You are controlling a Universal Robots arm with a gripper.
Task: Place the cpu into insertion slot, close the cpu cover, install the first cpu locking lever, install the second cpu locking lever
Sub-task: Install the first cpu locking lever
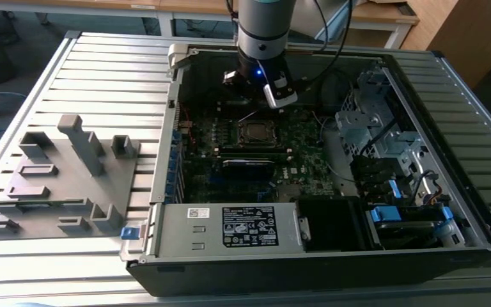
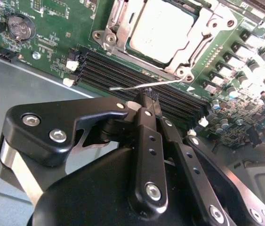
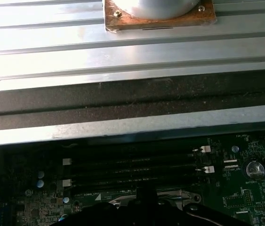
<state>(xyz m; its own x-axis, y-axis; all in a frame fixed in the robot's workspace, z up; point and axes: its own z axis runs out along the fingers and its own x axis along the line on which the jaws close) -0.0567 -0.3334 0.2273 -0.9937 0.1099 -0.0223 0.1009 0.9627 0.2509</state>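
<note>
One thin locking lever (image 2: 170,82) lies crosswise just at the tip of your tool (image 2: 147,96), which is pressed together, with the cpu (image 2: 163,28) beyond it in the insertion slot (image 1: 257,132) under the lowered cpu cover (image 2: 194,40).

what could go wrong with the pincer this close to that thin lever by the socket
1. The pincer tip sits right at the thin locking lever, which stands free over the memory slots; it may slip off the wire and let it spring away.
2. A slip would likely strike those slots just beneath the tip.
3. With that lever seemingly unlatched, the cpu cover over the cpu may lift.
</note>
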